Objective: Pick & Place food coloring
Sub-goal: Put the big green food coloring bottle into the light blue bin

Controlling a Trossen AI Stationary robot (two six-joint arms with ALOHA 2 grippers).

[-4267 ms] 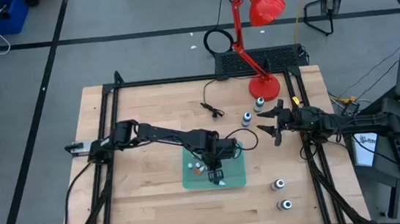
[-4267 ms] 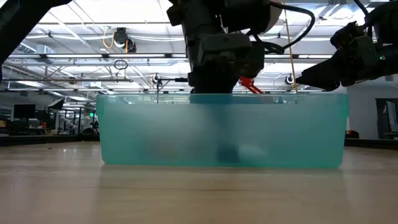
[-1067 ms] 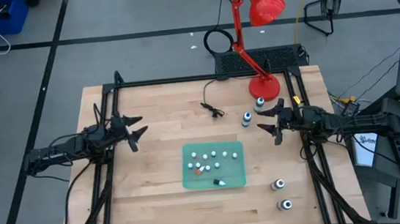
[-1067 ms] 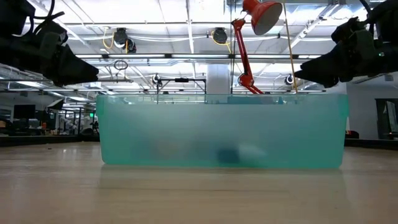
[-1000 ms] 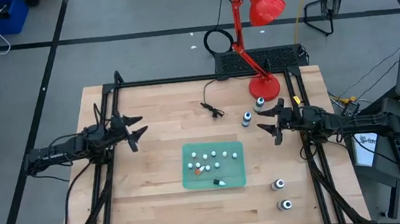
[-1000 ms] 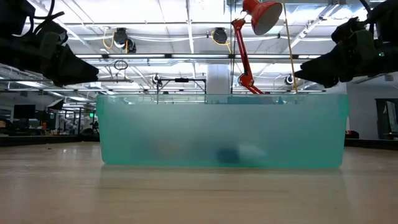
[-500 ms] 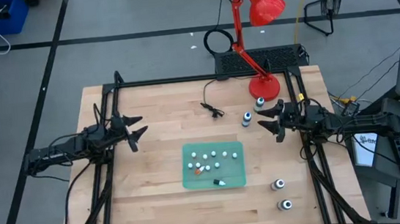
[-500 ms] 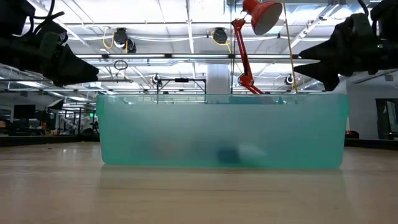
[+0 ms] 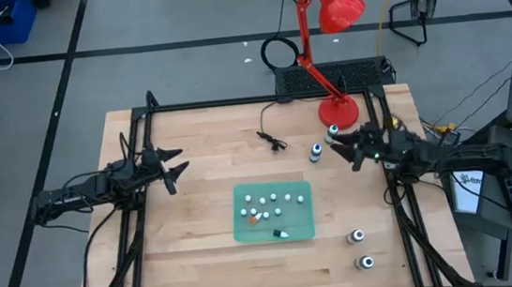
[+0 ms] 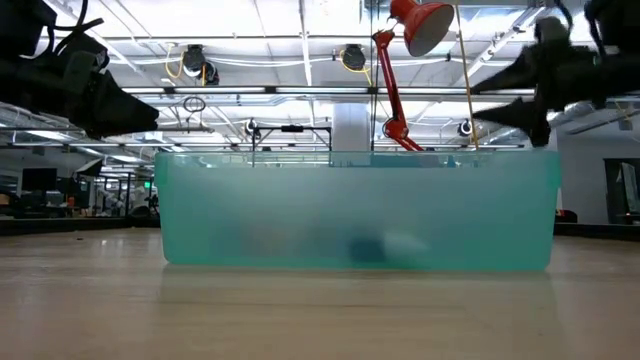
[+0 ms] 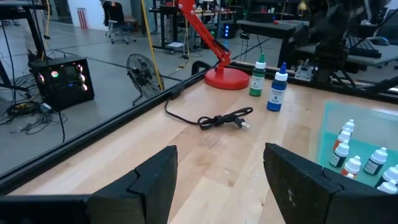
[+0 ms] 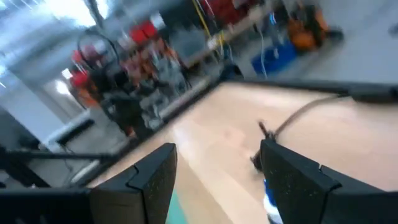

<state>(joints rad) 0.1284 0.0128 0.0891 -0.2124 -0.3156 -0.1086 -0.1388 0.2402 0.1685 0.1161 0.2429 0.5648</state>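
Observation:
Several tiny white-capped food coloring bottles [image 9: 271, 203] lie in the translucent green tray [image 9: 245, 229] at mid-table. Two larger bottles, one blue-capped [image 11: 278, 87] and one green-capped [image 11: 257, 76], stand near the lamp base. Two more [image 9: 356, 237] [image 9: 366, 263] stand at the near right. My right gripper [image 9: 346, 150] hovers open just right of the blue-capped bottle [image 9: 315, 152], touching nothing. My left gripper [image 9: 175, 166] waits open over the table's left part, pointing level toward the right.
A red desk lamp [image 9: 338, 109] stands at the far right. A loose black cable [image 9: 273, 140] lies left of it. Black frame rails [image 9: 139, 202] run along the table's left and right sides. Bare wood lies between the tray and the left gripper.
My right gripper has rolled about its own pointing line, risen a little, and shifted slightly toward the far edge; its fingers stay open. The left arm has risen and moved from the tray to the table's left side; the bottles and the tray have kept still.

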